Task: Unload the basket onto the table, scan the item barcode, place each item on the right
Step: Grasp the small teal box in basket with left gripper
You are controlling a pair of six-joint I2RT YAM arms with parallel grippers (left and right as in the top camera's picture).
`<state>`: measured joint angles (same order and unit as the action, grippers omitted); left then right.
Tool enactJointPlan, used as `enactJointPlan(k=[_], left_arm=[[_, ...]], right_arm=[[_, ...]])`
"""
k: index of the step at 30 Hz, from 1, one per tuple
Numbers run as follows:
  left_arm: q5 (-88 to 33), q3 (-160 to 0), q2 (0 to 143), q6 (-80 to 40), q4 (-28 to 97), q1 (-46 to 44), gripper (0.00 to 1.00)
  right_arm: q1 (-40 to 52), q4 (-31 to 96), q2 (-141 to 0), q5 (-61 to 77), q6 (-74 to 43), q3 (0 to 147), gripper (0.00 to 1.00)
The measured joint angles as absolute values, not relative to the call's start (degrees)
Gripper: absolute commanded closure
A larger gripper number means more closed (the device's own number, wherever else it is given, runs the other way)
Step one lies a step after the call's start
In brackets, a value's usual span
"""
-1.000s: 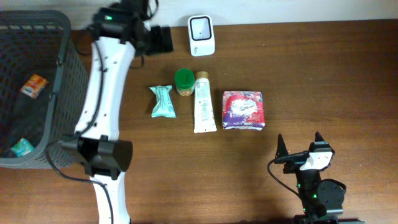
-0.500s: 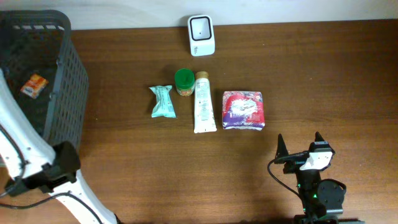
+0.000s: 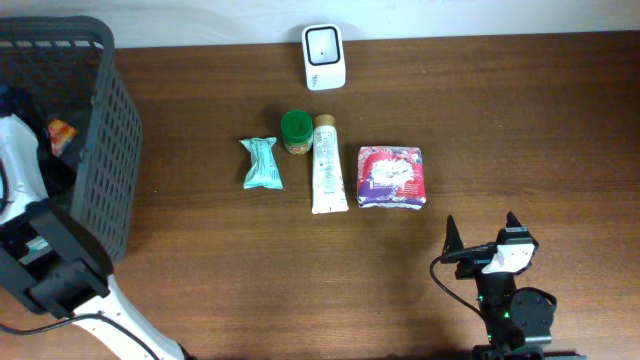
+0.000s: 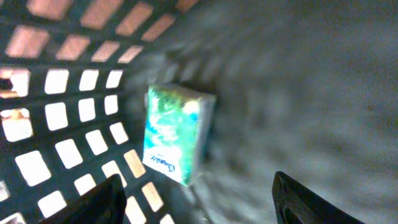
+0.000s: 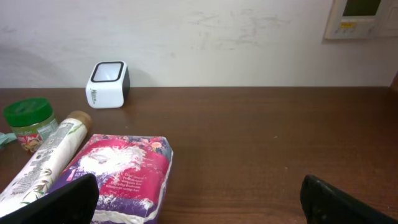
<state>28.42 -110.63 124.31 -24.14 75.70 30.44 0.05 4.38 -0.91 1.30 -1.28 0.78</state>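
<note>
My left gripper (image 4: 198,186) is down inside the dark mesh basket (image 3: 105,120), its jaws standing apart with nothing between them. Just ahead of it a green and white packet (image 4: 175,134) leans against the basket wall; the view is blurred. In the overhead view only the white left arm (image 3: 22,165) shows over the basket. The white scanner (image 3: 324,43) stands at the table's back edge. My right gripper (image 3: 481,225) rests open at the front right, empty. No barcode can be made out.
A row lies mid-table: teal packet (image 3: 261,162), green-lidded jar (image 3: 296,130), white tube (image 3: 327,163), pink and purple pack (image 3: 391,176). An orange packet (image 3: 62,133) lies in the basket. The pack (image 5: 121,171) sits near the right gripper's left finger.
The left arm swung from the table's back, beside the scanner, across to the left and down into the basket. The right arm has not moved.
</note>
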Motion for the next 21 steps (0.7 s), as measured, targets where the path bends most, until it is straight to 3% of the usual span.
enactJointPlan(k=[3,6,9,12,13,18,21], left_arm=[[31.0,-103.5,124.3,-24.3,71.3,32.2,0.3],[32.0,-98.4,124.3,-24.5,68.0,34.9,0.5],[31.8,-96.0,124.3,-24.6,65.9,37.5,0.56],[30.0,-95.2,124.3,-24.0,63.7,37.5,0.83],[29.7,-95.2,124.3,-23.9,63.5,37.4,1.0],[29.1,-96.4,124.3,-23.4,66.1,37.1,1.0],[26.9,-105.7,124.3,-23.4,72.8,36.1,1.0]], right_arm=[[0.1,4.4,-0.9,1.3,-1.3,0.8,0.01],[0.1,4.4,-0.9,1.3,-1.3,0.8,0.02],[0.1,4.4,-0.9,1.3,-1.3,0.8,0.01],[0.1,4.4,-0.9,1.3,-1.3,0.8,0.01],[0.1,4.4,-0.9,1.3,-1.3,0.8,0.01],[0.1,4.4,-0.9,1.3,-1.3,0.8,0.01],[0.1,4.3,-0.9,1.3,-1.3,0.8,0.02]])
